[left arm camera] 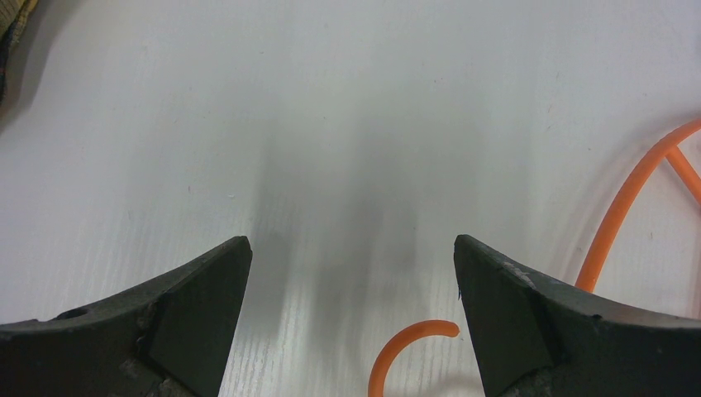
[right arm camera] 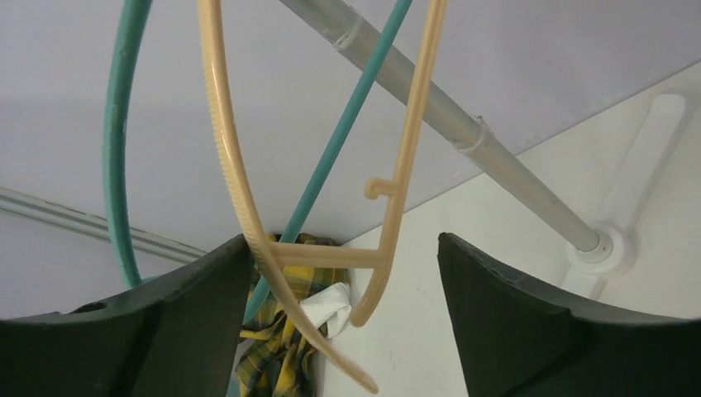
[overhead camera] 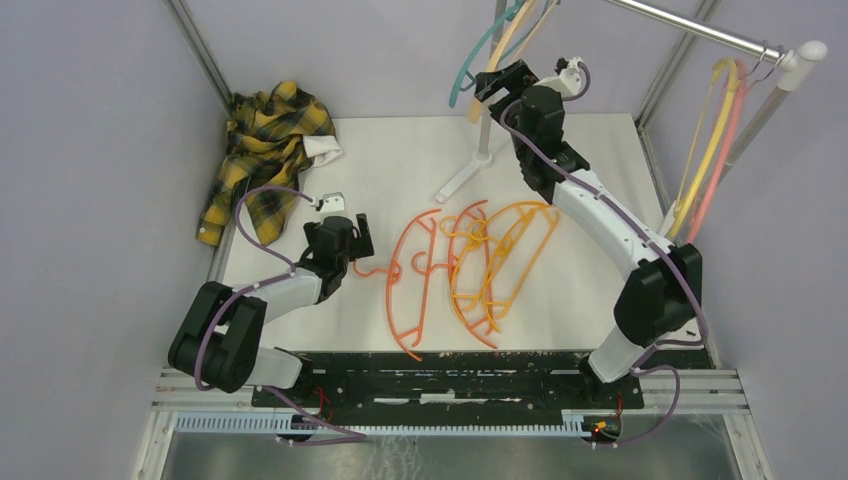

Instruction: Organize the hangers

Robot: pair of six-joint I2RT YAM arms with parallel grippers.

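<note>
Up at the top middle of the overhead view: right end effector, raised beside the dangling peach hanger and teal hanger. Spread wide, gripping nothing, the peach one loose between the fingers. Likely up there to get hangers hung on the rack. At the upper right, by the rail: yellow and pink hangers. Flat in the middle of the frame: orange hangers. Low beside an orange hook: left end effector, open and empty too, probably ready to pick. No words or labels to read.
</note>
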